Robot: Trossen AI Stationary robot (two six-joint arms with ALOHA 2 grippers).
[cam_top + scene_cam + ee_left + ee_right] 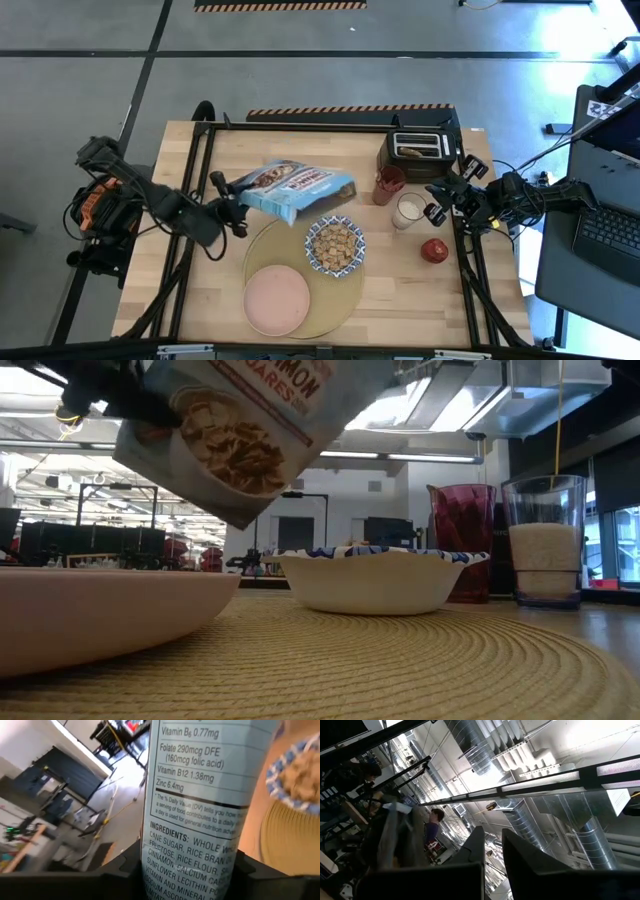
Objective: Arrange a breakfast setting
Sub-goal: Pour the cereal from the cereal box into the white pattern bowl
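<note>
The breakfast setting is being assembled on the round tan placemat (345, 300), which is lying at the six o'clock side of the desk (200, 290). The blue-and-white patterned bowl (335, 246) is already full of cereal and is sitting at the mat's two o'clock edge, while the pink plate (276, 299) is resting empty at its seven o'clock edge. The cereal box (292, 190) is being held tilted above the desk, at eleven o'clock from the bowl, clamped between the fingers of the left hand (238, 212) (the ingredients panel is filling the left wrist view). The milk glass (407, 210) and the red cup (389, 183) are standing just off the mat at two o'clock, with the red apple (434, 250) at three o'clock and a toast slice (411, 153) sitting in the toaster (420, 152).

The right hand (437, 204) is being kept well above the glass; it is clenched.

Two risks are judged likely. Cereal could be scattered onto the mat if the open box is swung while tilted. The glass could be knocked and milk spilled if the right hand is lowered onto it.
</note>
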